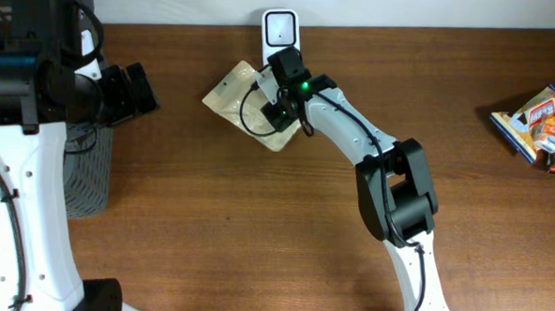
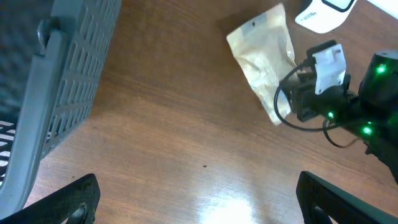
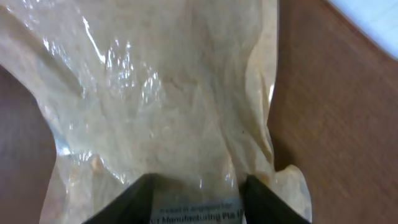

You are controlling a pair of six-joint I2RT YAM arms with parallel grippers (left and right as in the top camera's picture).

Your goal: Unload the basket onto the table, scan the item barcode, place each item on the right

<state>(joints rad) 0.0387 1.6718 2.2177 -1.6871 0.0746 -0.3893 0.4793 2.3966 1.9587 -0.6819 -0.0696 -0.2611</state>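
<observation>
A beige plastic bag (image 1: 231, 95) lies flat on the table, just below the white barcode scanner (image 1: 280, 30) at the back edge. My right gripper (image 1: 279, 112) is down on the bag's right end. In the right wrist view the bag (image 3: 174, 93) fills the frame, and the gripper (image 3: 198, 202) stands open, its dark fingers (image 3: 130, 202) apart with the bag's printed label flat between them. My left gripper (image 2: 199, 202) is open wide over bare wood, well left of the bag (image 2: 264, 62), with nothing in it. No barcode is readable.
A grey mesh basket (image 1: 85, 166) stands at the left edge beside my left arm; its wall (image 2: 68, 74) fills the left of the left wrist view. Colourful snack packets (image 1: 537, 125) lie at the far right.
</observation>
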